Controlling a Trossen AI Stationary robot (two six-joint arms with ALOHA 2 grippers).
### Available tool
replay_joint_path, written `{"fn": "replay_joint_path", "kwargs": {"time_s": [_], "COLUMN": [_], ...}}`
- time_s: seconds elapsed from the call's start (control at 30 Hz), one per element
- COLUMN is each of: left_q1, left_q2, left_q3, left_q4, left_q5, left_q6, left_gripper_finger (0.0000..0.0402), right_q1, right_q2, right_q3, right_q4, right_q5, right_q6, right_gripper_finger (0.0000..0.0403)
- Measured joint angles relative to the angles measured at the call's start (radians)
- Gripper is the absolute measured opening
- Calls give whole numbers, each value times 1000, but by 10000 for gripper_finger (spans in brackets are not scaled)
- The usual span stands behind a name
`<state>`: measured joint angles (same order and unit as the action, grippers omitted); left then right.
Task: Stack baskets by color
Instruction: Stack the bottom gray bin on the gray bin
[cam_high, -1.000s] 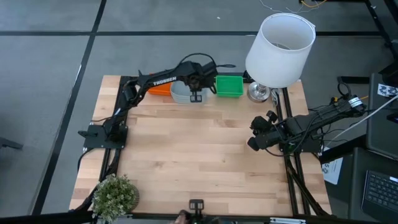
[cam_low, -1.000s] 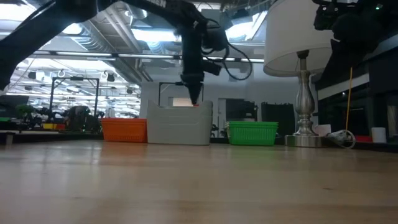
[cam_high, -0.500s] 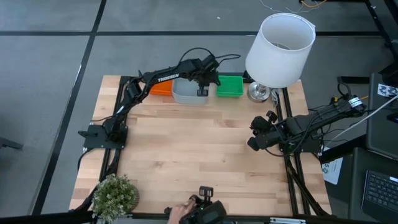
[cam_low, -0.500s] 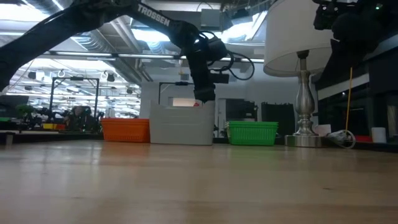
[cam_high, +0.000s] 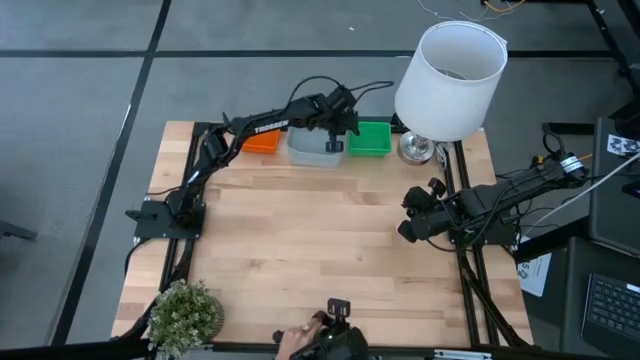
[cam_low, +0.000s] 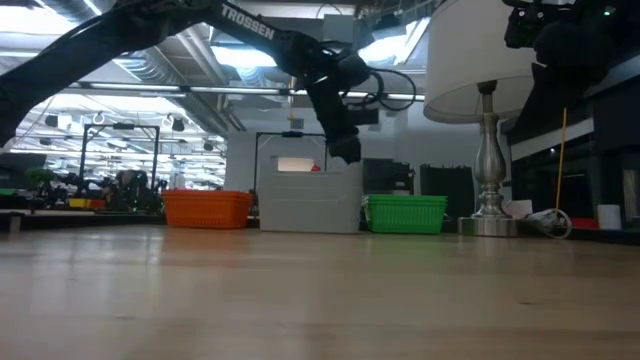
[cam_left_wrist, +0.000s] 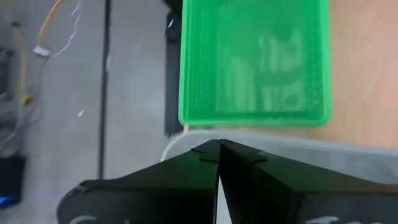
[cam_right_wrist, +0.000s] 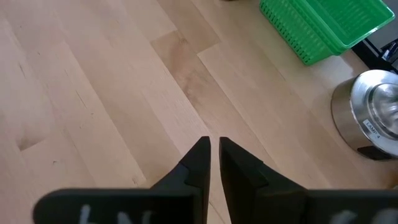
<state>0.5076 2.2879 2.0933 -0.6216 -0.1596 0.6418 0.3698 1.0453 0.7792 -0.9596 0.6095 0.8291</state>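
Observation:
Three baskets stand in a row along the table's far edge: an orange basket (cam_high: 260, 143) on the left, a pale grey basket (cam_high: 312, 152) in the middle and a green basket (cam_high: 370, 138) on the right. Each rests flat on its bottom. My left gripper (cam_high: 335, 143) is shut, its tips at the grey basket's right end (cam_low: 347, 155), with the green basket (cam_left_wrist: 252, 62) just beyond. At the table's right side my right gripper (cam_right_wrist: 212, 146) hangs over bare wood, its fingers all but together and nothing between them. My left gripper has its shut fingertips (cam_left_wrist: 211, 149) just inside the grey basket's right end wall, at the rim (cam_left_wrist: 186, 134). The fingers slant down from the table's left. The basket sits flat on the table. Whether the tips press on the wall I cannot tell.
A big white lamp (cam_high: 450, 70) stands at the far right corner, its metal base (cam_right_wrist: 370, 115) beside the green basket. A potted plant (cam_high: 185, 312) sits at the near left corner. A person's hand (cam_high: 295, 345) with a dark object shows at the near edge. Bare wood (cam_high: 320, 240) fills the middle.
My left gripper has moved toward the table's right edge and tipped from steeply down to a slant, staying shut. The grey basket has slid with it along the far edge, away from the orange basket and close to the green one, still flat on the table.

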Motion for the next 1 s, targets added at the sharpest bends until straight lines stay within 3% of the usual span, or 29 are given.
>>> {"fn": "replay_joint_path", "kwargs": {"time_s": [0.1,0.2,0.27,0.33,0.4,0.47,0.7,0.8,1.0], "left_q1": [-22,-43,-60,-82,-98,-101,-95,-90,-70], "left_q2": [-19,-70,-108,-141,-151,-149,-127,-127,-127], "left_q3": [0,0,2,2,2,-11,-189,-249,-342], "left_q4": [-44,-195,-339,-463,-520,-507,-294,-318,-202], "left_q5": [-160,-278,-238,-96,83,164,214,281,161], "left_q6": [-1,-62,-165,-259,-297,-299,-298,-311,-321], "left_gripper_finger": [0,0,0,0,0,0,0,0,0], "right_q1": [0,0,0,0,0,0,0,0,0], "right_q2": [0,0,0,0,0,0,0,0,0], "right_q3": [0,0,0,0,0,0,0,0,0], "right_q4": [0,0,-2,-2,-2,-2,-1,-1,0], "right_q5": [0,0,0,0,0,0,-9,-8,-2], "right_q6": [0,0,0,0,0,0,8,5,3], "right_gripper_finger": [37,37,37,37,37,37,37,37,37]}}
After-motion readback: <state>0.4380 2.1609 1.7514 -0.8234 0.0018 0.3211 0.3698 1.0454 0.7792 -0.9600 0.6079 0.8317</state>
